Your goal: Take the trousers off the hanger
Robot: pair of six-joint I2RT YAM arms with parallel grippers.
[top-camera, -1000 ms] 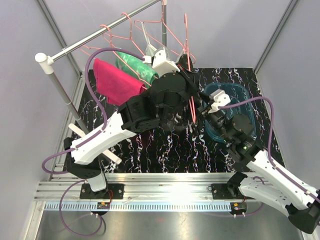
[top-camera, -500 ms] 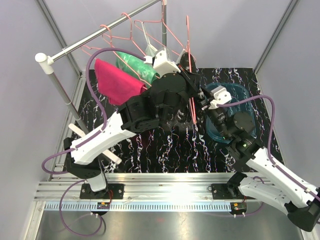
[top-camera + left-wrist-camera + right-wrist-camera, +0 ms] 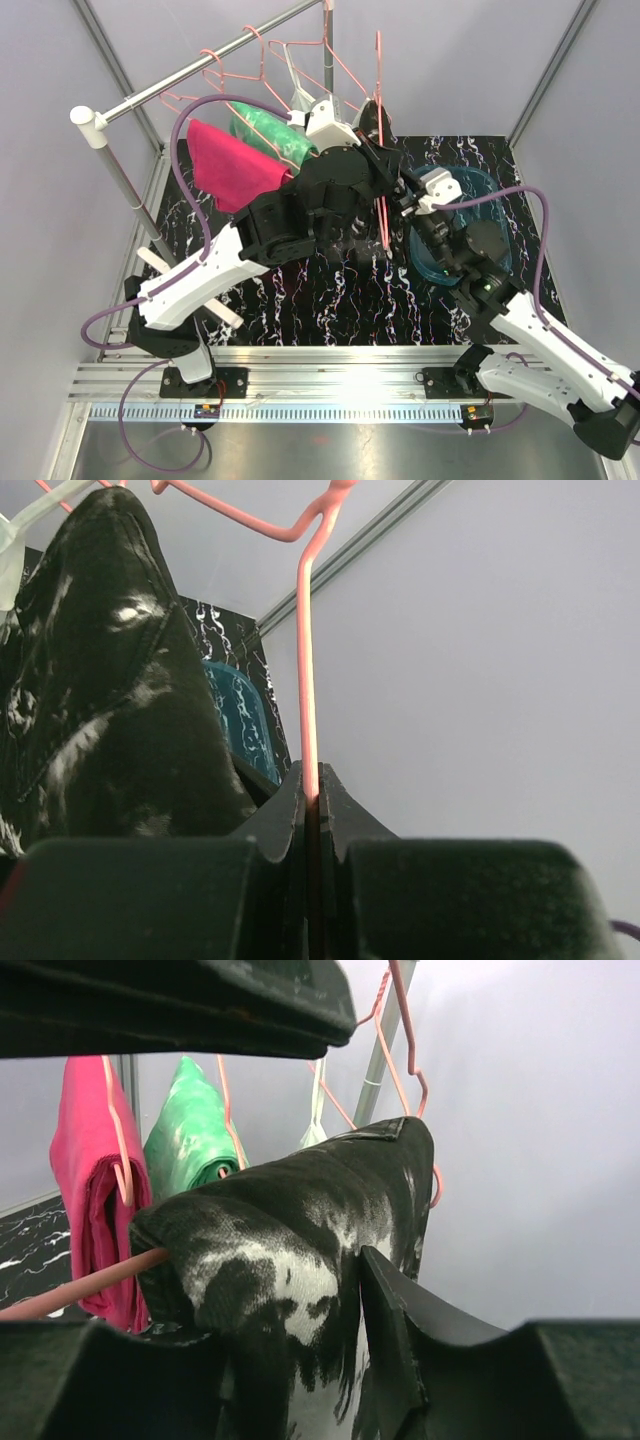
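- Clenched hard with the left gripper on the upright wire of the pink hanger, no gap left between the jaws.
- Draped over that hanger's lower bar: the black speckled trousers, folded double and hanging down both sides.
- Directly in front of the right gripper, with the fold lying between its left and right finger.
- Cannot tell whether closed on the cloth or merely set around it.
- Long axis of the fold along the bar, slanting away from the right gripper toward the hanger's hook end.
- Nearest to the right arm of all the garments, so judged to be that arm's to pull while the left steadies the wire.
- Probably best drawn off the bar toward the right arm.
- Counted: three trousers, namely the black pair here, plus pink trousers and green trousers hanging off the rail, well apart to the left.
- One blue basin on the tabletop below.
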